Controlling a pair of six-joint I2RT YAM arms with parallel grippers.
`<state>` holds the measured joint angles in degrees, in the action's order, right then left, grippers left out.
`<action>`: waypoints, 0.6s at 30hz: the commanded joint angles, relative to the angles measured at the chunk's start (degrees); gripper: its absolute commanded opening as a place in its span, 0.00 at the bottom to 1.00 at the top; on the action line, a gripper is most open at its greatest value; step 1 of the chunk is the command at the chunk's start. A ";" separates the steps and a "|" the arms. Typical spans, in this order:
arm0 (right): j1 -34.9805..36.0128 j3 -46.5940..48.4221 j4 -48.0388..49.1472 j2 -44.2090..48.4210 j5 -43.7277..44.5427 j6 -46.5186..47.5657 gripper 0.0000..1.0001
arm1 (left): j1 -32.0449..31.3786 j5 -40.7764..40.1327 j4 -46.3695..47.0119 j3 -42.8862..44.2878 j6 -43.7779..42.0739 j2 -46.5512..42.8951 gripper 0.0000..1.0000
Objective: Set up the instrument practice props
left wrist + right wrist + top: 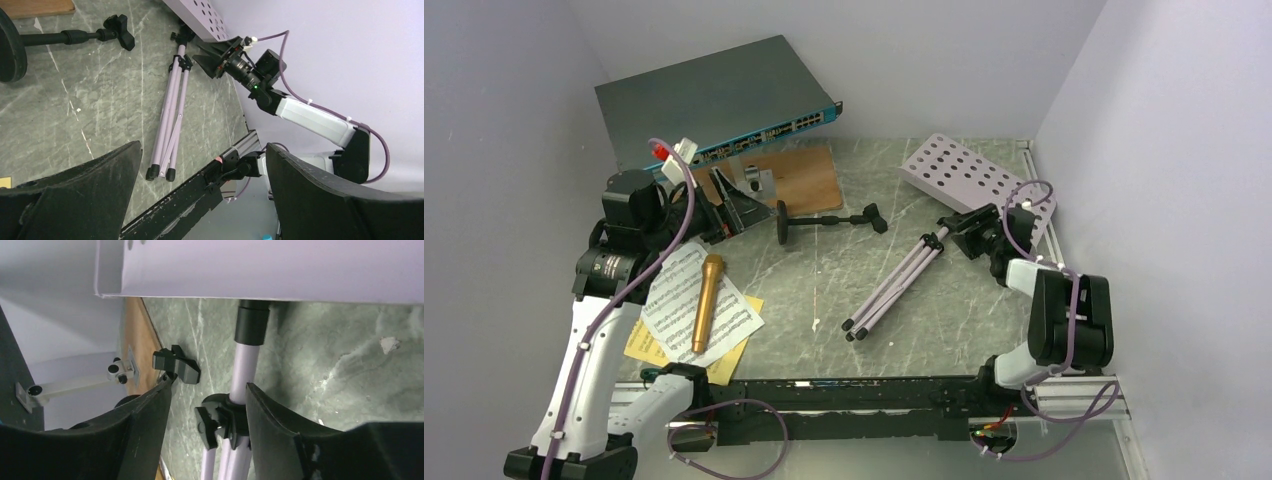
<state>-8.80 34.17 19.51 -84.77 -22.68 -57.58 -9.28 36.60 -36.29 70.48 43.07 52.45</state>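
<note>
The pale lilac music stand lies flat on the table, its perforated plate (979, 175) at the back right and its folded tripod legs (894, 285) pointing to the front. My right gripper (954, 228) is open, its jaws either side of the black collar (227, 417) on the stand's pole (247, 365). The black mic stand (824, 220) lies on its side, with its round base (781, 222) to the left. My left gripper (749, 212) is open and empty just left of that base (10, 47). The gold microphone (707, 300) lies on the white sheet (724, 320), which overlaps the yellow sheet (649, 345).
A grey network switch (714, 105) with a blue front leans at the back left. A wooden board (804, 175) with a metal block (759, 180) lies in front of it. White walls close in on the left, back and right. A black rail (844, 395) runs along the near edge.
</note>
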 commanded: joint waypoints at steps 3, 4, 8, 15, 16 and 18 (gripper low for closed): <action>0.80 -5.52 20.50 -6.97 4.83 -6.06 0.53 | 0.23 1.38 -1.60 1.95 -2.15 -0.94 0.99; 0.84 -6.47 23.95 -8.18 4.80 -7.03 0.53 | 0.23 1.37 -1.90 2.02 -2.19 -1.03 0.99; 0.98 -8.21 34.13 -14.68 3.48 -10.25 0.54 | 0.23 1.46 -2.67 2.24 -2.14 -1.15 0.99; 2.64 -9.60 49.40 -24.74 3.16 -14.06 0.53 | 0.23 1.56 -2.56 1.76 -1.51 -1.25 1.00; 3.30 -8.74 47.97 -25.03 3.47 -13.45 0.53 | 0.23 1.55 -2.49 1.69 -1.42 -1.28 1.00; 4.69 -7.34 46.86 -25.19 4.39 -11.66 0.53 | 0.23 1.46 -2.38 1.59 -1.32 -1.29 1.00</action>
<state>-7.16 25.50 66.13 -107.90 -17.30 -67.18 -9.28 37.04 -38.94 70.52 42.11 51.94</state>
